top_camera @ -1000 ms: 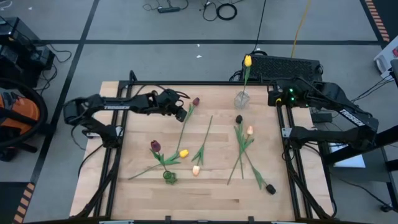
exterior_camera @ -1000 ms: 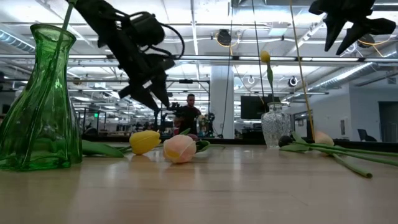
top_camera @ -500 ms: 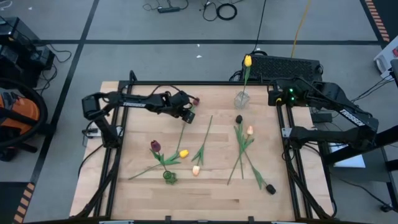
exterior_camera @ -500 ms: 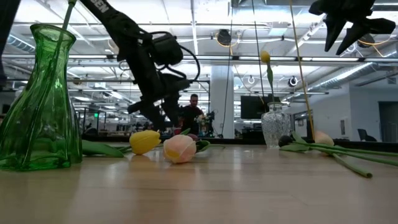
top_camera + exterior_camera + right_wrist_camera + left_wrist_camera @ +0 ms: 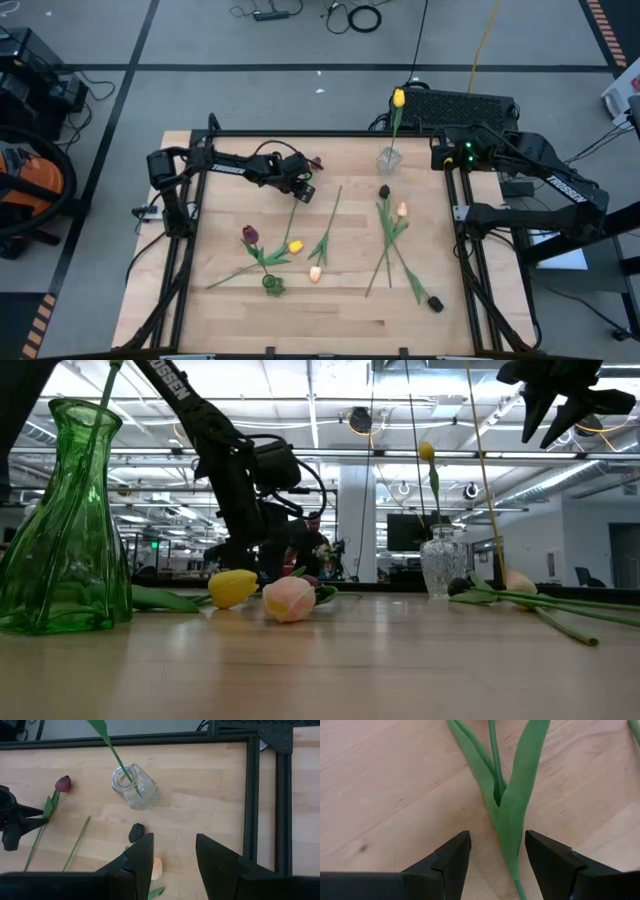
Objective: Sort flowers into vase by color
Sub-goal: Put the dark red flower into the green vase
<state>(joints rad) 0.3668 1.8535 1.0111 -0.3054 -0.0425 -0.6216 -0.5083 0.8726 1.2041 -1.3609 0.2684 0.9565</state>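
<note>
Left gripper, jaws apart, straddles the red tulip's stem lying flat on the table — light, limp, slippery, best pinched at the stem above the leaves — right gripper parked open.

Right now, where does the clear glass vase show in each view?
High view: clear glass vase at the table's far edge, right of centre.
Low view: the vase right of centre, on the table's far side.
Left wrist view: not in it.
Right wrist view: the vase seen from above, a green stem in its mouth.
Shared landmark: the yellow tulip standing in it.
</note>
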